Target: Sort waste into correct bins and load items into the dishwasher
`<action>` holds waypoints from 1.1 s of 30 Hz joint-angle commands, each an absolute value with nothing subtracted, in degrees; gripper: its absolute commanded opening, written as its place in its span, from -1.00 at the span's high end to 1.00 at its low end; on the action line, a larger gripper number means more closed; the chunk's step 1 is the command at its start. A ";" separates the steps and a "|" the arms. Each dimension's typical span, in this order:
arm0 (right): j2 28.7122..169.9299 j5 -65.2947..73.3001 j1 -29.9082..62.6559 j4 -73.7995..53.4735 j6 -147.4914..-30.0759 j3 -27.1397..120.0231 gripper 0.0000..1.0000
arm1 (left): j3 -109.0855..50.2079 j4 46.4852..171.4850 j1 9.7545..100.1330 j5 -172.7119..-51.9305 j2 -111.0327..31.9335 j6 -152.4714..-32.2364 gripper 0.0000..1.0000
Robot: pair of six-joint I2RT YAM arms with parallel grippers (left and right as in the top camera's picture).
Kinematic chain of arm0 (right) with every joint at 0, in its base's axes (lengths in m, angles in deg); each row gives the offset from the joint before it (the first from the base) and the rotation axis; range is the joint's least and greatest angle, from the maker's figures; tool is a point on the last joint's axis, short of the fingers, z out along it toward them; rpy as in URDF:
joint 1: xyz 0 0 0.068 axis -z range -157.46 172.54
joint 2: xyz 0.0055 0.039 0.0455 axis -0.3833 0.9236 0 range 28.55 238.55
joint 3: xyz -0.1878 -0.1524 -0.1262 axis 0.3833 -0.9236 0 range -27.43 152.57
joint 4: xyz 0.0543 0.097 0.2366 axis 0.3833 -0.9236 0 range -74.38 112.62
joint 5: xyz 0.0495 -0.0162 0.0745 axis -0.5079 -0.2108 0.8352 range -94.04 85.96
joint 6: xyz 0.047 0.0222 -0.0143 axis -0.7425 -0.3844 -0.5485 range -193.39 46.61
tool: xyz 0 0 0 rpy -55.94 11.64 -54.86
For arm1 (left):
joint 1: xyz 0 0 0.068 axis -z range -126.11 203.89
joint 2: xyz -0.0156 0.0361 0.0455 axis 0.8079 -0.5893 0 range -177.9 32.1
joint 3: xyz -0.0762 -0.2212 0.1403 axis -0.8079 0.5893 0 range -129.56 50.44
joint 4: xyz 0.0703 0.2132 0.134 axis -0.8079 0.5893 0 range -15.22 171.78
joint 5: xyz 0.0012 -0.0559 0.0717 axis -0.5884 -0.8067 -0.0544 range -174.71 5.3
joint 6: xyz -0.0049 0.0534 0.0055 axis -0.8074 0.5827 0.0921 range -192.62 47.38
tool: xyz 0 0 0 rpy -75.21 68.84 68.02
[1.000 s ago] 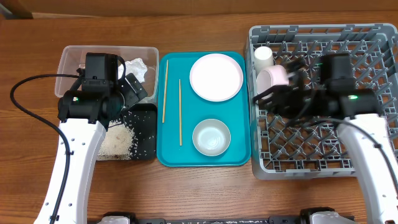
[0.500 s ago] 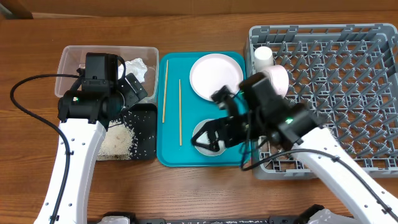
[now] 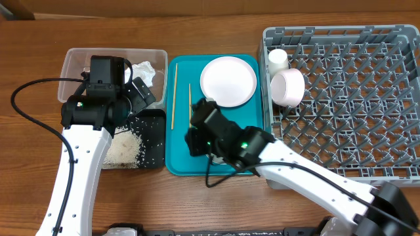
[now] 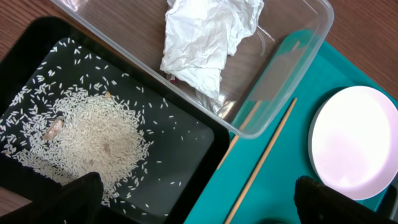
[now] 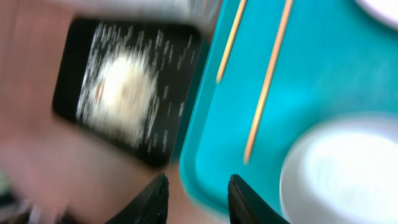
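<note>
My left gripper (image 3: 138,95) (image 4: 199,211) is open and empty over the seam between the clear tub (image 3: 72,72) and the black tray (image 3: 154,141). The tub holds the white tissue (image 4: 208,37); the red wrapper is almost hidden beneath it. Rice (image 4: 93,140) lies in the black tray. My right gripper (image 3: 191,141) (image 5: 199,202) is open and empty above the front left of the teal tray (image 3: 249,167), near a pale bowl (image 5: 348,168). The plate (image 3: 228,80) and two chopsticks (image 3: 174,95) lie on the teal tray. A pink bowl (image 3: 287,87) and white cup (image 3: 277,59) sit in the grey dish rack (image 3: 348,131).
My right arm crosses the front of the teal tray and covers the bowl in the overhead view. The right wrist view is motion-blurred. Bare wooden table surrounds the trays and rack.
My right arm has swung left from the dish rack to the teal tray, leaving the pink bowl in the rack. The left arm has not moved.
</note>
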State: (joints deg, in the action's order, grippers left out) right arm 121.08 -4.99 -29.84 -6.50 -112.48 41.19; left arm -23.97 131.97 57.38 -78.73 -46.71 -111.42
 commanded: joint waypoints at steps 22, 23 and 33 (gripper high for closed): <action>140.99 -23.44 -29.80 14.07 -115.21 41.08 0.27 | -24.70 131.77 57.29 -78.77 -46.34 -110.51 -1.00; 141.58 -23.42 -29.80 14.57 -115.21 41.08 0.27 | -24.70 131.77 57.29 -78.77 -46.34 -110.51 -1.00; 147.02 -23.29 -29.80 20.47 -115.19 41.08 0.29 | -24.70 131.77 57.29 -78.77 -46.34 -110.51 -1.00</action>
State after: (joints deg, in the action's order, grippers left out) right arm 145.41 -22.46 -29.73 19.64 -115.12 41.12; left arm -23.97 131.97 57.38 -78.73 -46.69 -111.42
